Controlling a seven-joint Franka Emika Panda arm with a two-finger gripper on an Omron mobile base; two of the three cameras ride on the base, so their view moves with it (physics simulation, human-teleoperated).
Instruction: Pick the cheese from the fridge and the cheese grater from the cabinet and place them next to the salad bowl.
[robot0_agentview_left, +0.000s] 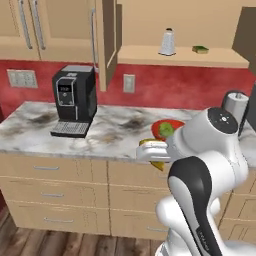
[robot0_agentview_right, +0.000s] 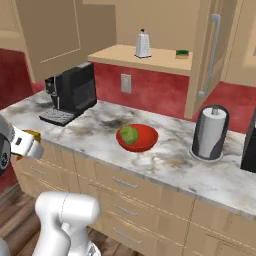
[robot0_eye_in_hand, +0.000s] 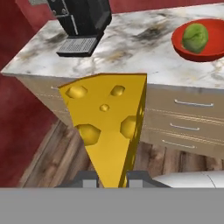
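- Marble-patterned bench (robot0_agentview_right: 165, 165) runs across the scene, with tan drawers below it; one bench, carrying everything at working height.
- Tan cabinet (robot0_agentview_right: 150, 59) stands open above the bench's far edge, one shelf showing.
- Black coffee machine (robot0_agentview_right: 70, 92) sits at the left end of the bench; one of it.
- Grey paper-towel roll (robot0_agentview_right: 210, 132) stands right of the bowl, well apart from it; one.
- Red bowl (robot0_agentview_right: 137, 137) sits mid-bench with one green lettuce lump inside. There is bare bench on both its left and right, room enough, I judge, for two small things.
- Cheese (robot0_eye_in_hand: 109, 122): one yellow wedge with holes, held in the air off the near edge of the bench, left of the bowl and not yet over the top. The fingers (robot0_eye_in_hand: 87, 178) are clamped on its narrow tip, the wide end pointing away from the hand. It looks stiff and light, but the smooth tapered faces could slide out of a grip at the thin end; a hold nearer the thick part would be safer. I judge it wants a gentle set-down.
- Grater (robot0_agentview_right: 143, 45): one, silvery, upright on the cabinet shelf, untouched. It looks rigid and light, likely metal and slick; the tapered sides just under the dark handle seem the best place to pinch, since the base is widest.
- Sponge (robot0_agentview_right: 182, 53): one, green and yellow, right of the grater on the same shelf, apart from it.
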